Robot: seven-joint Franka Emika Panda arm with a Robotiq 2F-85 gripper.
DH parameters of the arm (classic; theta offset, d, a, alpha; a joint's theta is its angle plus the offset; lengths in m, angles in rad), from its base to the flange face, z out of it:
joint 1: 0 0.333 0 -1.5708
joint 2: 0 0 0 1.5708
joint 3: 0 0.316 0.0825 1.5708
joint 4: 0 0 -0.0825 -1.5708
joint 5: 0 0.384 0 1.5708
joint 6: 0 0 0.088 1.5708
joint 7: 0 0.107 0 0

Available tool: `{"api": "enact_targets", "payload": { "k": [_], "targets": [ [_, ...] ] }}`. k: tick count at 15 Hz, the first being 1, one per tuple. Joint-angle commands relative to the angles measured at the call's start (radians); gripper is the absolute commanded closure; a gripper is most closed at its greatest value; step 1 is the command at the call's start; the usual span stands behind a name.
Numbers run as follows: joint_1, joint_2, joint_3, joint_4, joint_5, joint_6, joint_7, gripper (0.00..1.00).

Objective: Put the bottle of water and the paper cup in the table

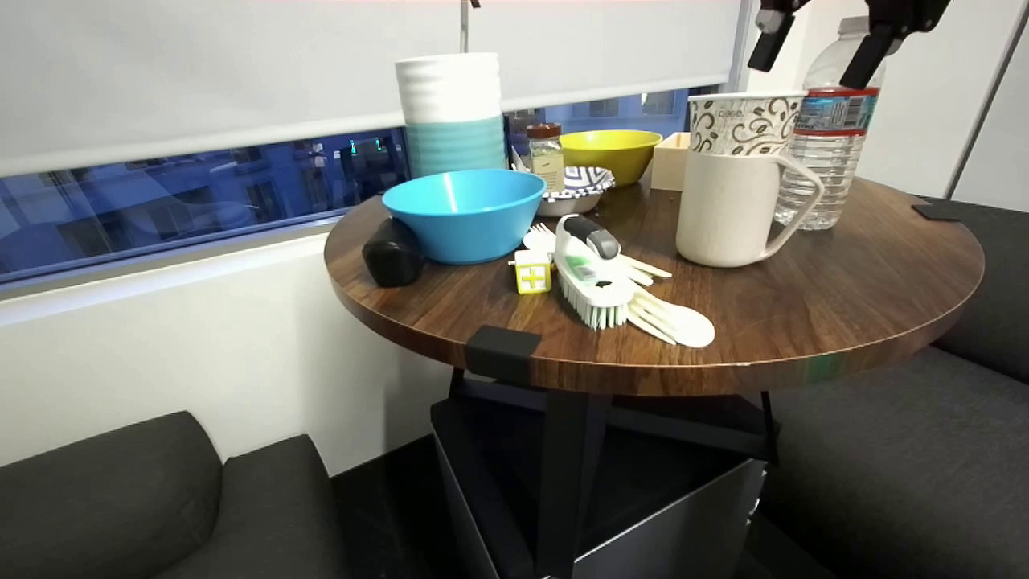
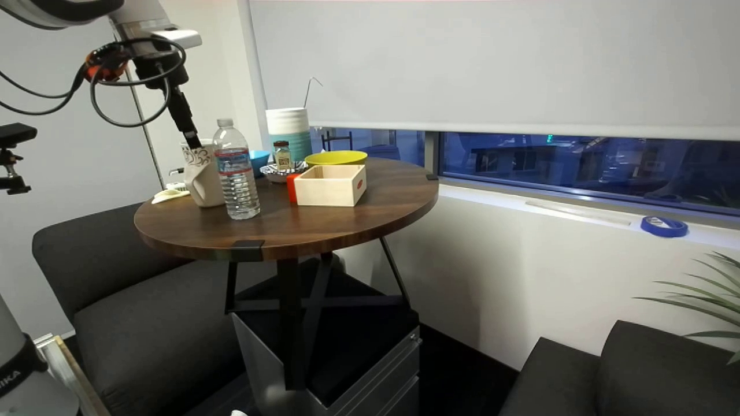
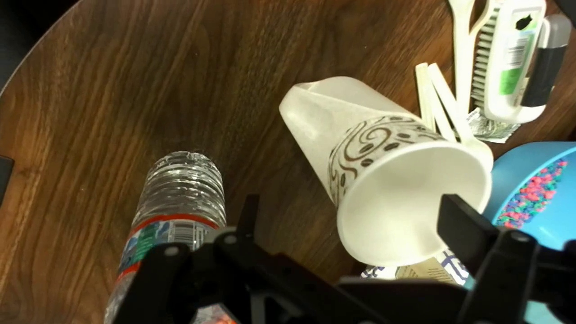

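Black-tipped, with parted, empty gripper point(image 1: 809, 71), hovers over swirl-patterned paper cup point(image 1: 745, 125) nested in cream mug point(image 1: 723, 211), near water bottle point(image 2: 236, 169) on round table point(image 1: 836, 297), probably at the pickup step, next needing careful lowering.

White letters "IKA" point(image 2: 9, 378) stand on the robot's base point(image 2: 40, 396), cut off by the edge of the view. Barcodes point(image 3: 517, 55) show on the labels point(image 3: 159, 238) of the bottle point(image 3: 180, 189) and the brush point(image 3: 513, 76); the print there is too small to read. The cup point(image 1: 748, 133) bears a short, blurred word point(image 1: 730, 113), the wooden box point(image 2: 326, 192) an illegible red oval point(image 2: 360, 184). A small block point(image 1: 533, 273) carries a yellow plus shape point(image 1: 533, 280).
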Motion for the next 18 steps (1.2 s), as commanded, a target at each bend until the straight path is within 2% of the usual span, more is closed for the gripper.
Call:
{"api": "enact_targets", "payload": {
  "k": [1,2,3,5,12,14,18],
  "targets": [
    [-0.015,0.028,0.008,-0.012,0.042,0.046,0.028,0.06],
    [-0.015,0.032,0.008,-0.013,0.046,0.054,0.033,0.14],
    [-0.014,0.037,0.008,-0.013,0.050,0.062,0.037,0.28],
    [-0.015,0.043,0.008,-0.013,0.053,0.075,0.045,0.44],
    [-0.017,0.052,0.007,-0.016,0.055,0.096,0.062,0.93],
    [-0.021,0.047,0.005,-0.015,0.054,0.100,0.068,1.00],
    [-0.023,0.038,-0.002,-0.011,0.056,0.113,0.075,0.99]
  ]
}}
